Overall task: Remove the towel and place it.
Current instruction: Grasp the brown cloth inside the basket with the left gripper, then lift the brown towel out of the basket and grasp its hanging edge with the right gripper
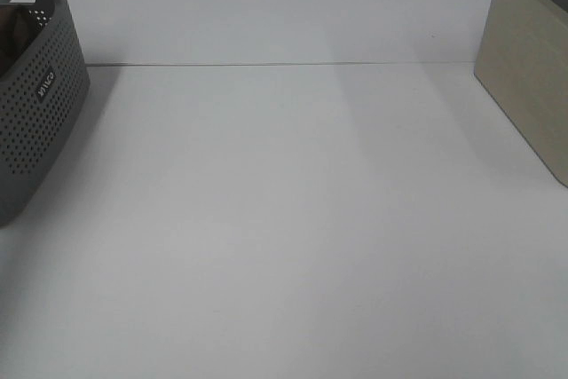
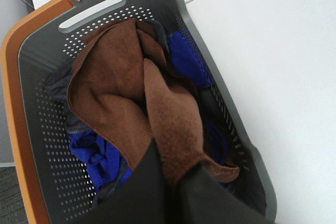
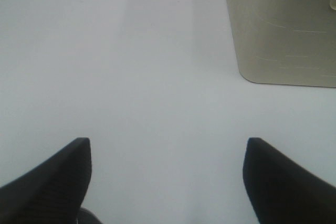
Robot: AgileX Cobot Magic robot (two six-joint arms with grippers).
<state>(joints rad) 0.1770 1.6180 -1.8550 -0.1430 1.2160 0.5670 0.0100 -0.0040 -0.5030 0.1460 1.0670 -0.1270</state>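
The dark brown towel [image 2: 113,85] lies bunched in the grey perforated basket [image 2: 39,129], on top of blue cloth [image 2: 186,59]. In the left wrist view my left gripper [image 2: 175,157] is over the basket, and its dark fingers [image 2: 139,190] are closed on a raised fold of the towel. In the exterior high view the basket [image 1: 44,104] stands at the far left edge with a sliver of towel [image 1: 13,33] showing inside; neither gripper shows there. My right gripper [image 3: 168,150] is open and empty above the bare white table [image 3: 131,66].
A beige box-like container [image 1: 528,68] stands at the back right of the table and shows in the right wrist view [image 3: 283,35]. The basket has an orange band along one side. A seam crosses the white table [image 1: 284,65] at the back.
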